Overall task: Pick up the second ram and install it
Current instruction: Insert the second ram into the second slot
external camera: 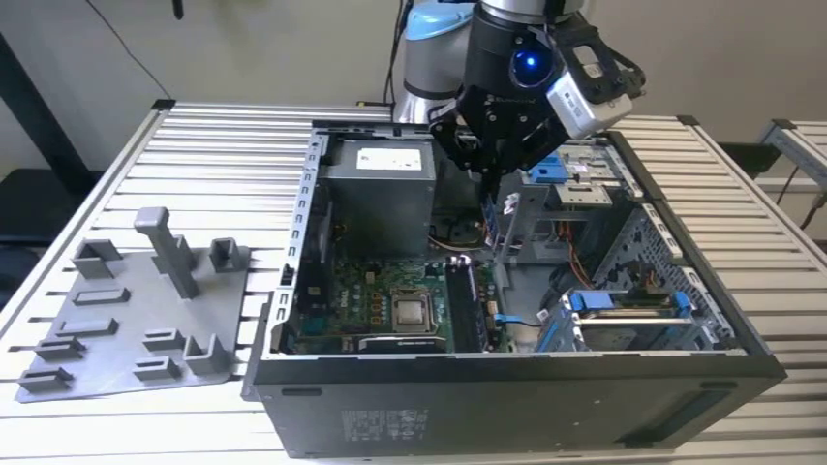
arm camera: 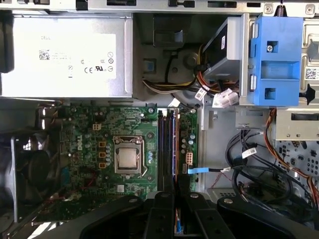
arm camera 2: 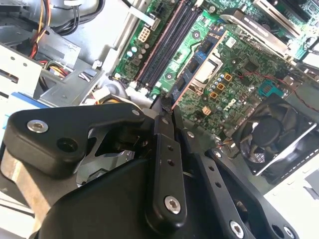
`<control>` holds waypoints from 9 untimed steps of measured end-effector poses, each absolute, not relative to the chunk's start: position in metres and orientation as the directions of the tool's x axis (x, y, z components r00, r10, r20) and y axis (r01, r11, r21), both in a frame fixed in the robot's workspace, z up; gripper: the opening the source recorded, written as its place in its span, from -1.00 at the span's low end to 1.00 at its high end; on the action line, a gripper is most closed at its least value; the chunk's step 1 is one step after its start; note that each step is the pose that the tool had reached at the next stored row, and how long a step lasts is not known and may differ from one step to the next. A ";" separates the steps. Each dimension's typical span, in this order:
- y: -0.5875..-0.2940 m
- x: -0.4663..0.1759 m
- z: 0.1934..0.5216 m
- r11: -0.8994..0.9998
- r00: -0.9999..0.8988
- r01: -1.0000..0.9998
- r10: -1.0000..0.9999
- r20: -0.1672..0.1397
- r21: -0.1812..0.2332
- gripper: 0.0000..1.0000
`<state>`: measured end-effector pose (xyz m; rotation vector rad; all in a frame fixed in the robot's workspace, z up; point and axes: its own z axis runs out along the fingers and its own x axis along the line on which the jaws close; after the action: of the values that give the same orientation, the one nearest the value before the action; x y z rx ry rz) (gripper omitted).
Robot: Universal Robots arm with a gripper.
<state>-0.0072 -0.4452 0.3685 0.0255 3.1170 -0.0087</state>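
My gripper (external camera: 495, 184) hangs inside the open computer case (external camera: 517, 373), over the motherboard (external camera: 387, 300). Its fingers are shut on the second ram (external camera: 494, 208), a thin dark stick seen edge-on. In the first wrist view the gripper (arm camera: 175, 191) holds the ram (arm camera: 175, 144) as a narrow line above the long black memory slots (arm camera: 164, 149). In the second wrist view the gripper (arm camera 2: 168, 107) is closed, with the slots (arm camera 2: 167, 45) beyond it. The stick hangs clear of the slots.
A grey plastic fixture (external camera: 142, 320) with upright posts lies on the slatted table at the exterior view's left. Around the slots are the power supply (arm camera: 65, 55), the processor socket (arm camera: 128, 157), cable bundles (arm camera: 259, 169), a blue drive bracket (arm camera: 276, 59) and a fan (arm camera 2: 271, 134).
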 end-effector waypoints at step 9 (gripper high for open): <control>-0.445 -0.007 0.363 0.998 -0.998 0.057 0.057 -0.024 -0.006 -0.72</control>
<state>-0.0071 -0.4449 0.3628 0.0894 3.1166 -0.0097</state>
